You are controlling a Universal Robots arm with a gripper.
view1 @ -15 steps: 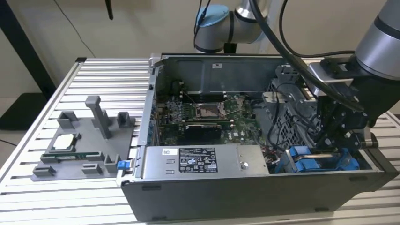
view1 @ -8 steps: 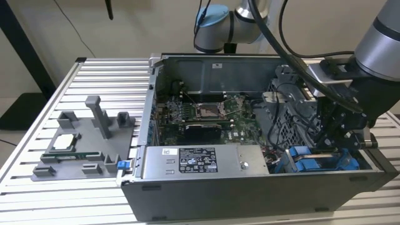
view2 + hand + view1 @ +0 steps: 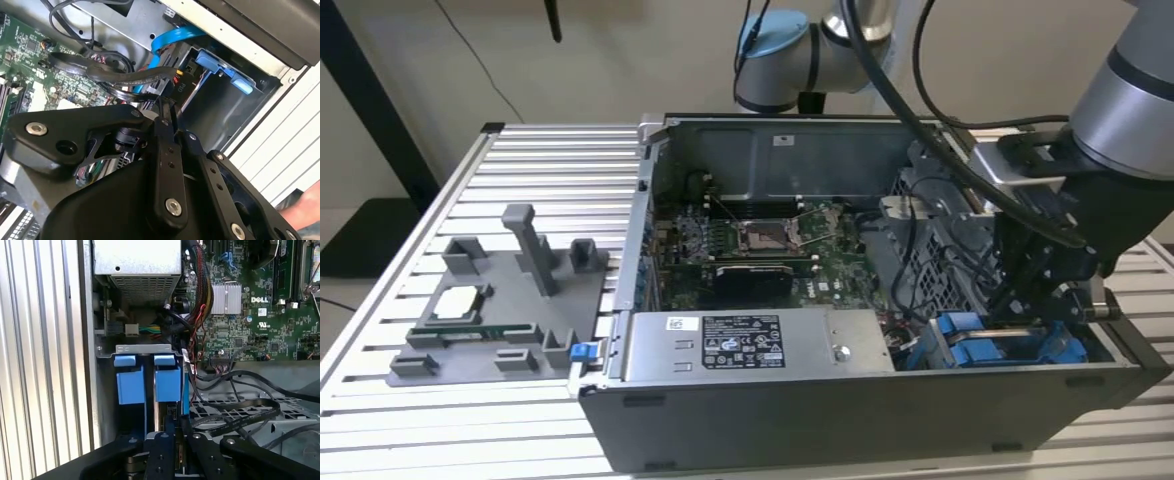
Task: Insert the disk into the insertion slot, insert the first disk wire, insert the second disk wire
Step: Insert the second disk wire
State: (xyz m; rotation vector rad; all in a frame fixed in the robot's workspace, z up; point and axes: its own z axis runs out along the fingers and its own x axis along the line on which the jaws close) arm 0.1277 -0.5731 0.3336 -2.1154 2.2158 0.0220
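Observation:
Inside the open computer case (image 3: 854,420), the disk sits in the insertion slot of the grey drive cage (image 3: 142,348), where its blue carrier (image 3: 167,383) (image 3: 983,350) (image 3: 225,70) shows. My gripper (image 3: 1014,305) (image 3: 162,102) (image 3: 171,421) reaches down into the case right at the carrier's end. The fingers stand close together, shut on a black disk wire connector (image 3: 179,84) next to the carrier. A flat blue cable (image 3: 170,37) and black wires (image 3: 235,412) run past the cage.
The motherboard (image 3: 747,250) fills the case's middle, and the power supply (image 3: 747,345) sits at the front. On the slatted table (image 3: 400,440) at the exterior view's left stands a grey fixture (image 3: 520,250) with a CPU chip (image 3: 458,302). A hand (image 3: 305,210) shows beyond the case.

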